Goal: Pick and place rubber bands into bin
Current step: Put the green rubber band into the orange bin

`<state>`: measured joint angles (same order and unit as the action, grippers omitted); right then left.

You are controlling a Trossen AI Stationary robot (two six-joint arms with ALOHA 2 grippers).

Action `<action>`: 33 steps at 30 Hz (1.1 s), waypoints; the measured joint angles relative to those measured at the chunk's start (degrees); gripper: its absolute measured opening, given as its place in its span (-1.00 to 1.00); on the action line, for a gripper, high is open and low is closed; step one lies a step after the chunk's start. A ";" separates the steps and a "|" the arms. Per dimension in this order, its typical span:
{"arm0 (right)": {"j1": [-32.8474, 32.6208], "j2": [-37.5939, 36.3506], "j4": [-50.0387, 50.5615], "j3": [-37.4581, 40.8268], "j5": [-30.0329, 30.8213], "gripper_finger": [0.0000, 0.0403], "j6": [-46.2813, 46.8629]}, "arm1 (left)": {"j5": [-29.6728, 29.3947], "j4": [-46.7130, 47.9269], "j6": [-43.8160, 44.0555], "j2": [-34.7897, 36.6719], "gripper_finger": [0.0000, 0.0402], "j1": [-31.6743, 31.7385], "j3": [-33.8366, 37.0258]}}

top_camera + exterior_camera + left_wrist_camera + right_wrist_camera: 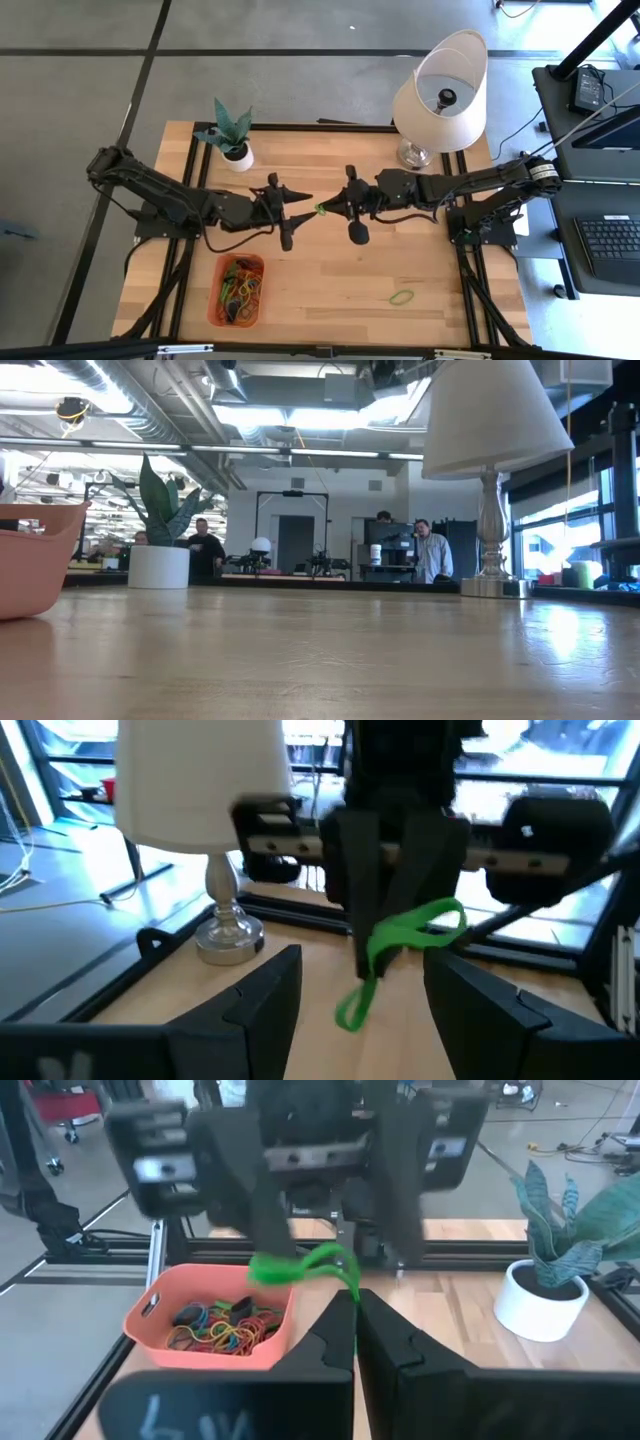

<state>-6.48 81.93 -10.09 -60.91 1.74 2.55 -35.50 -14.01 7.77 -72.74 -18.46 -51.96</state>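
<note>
- High view: I am seeing the two arms meeting at the centre of the frame above the counter (330,270). The left pincer (300,203) and right pincer (335,207) are facing each other with a green band (321,209) between their tips. The bin (238,288), lower left, is already holding many bands (242,292). One loose green loop (402,297) is lying at lower right, so I am judging the task mostly done but not finished.
- Low view: I am seeing only the bin's wall at the left edge; neither arm is showing.
- Left wrist view: my left fingers (262,1005) are standing spread, with the band draping off the right pincer's tips.
- Right wrist view: my right fingers (335,1342) are pressing together on the band, and the bin is sitting beyond them.
</note>
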 joint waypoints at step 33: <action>0.05 0.00 1.42 -0.01 0.04 -0.98 -0.02 | 3.42 -8.53 -3.29 -3.45 -0.24 2.35 -0.02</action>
<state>-6.43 81.93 -8.67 -60.92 1.78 2.52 -32.08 -22.54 4.48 -76.18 -16.11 -51.99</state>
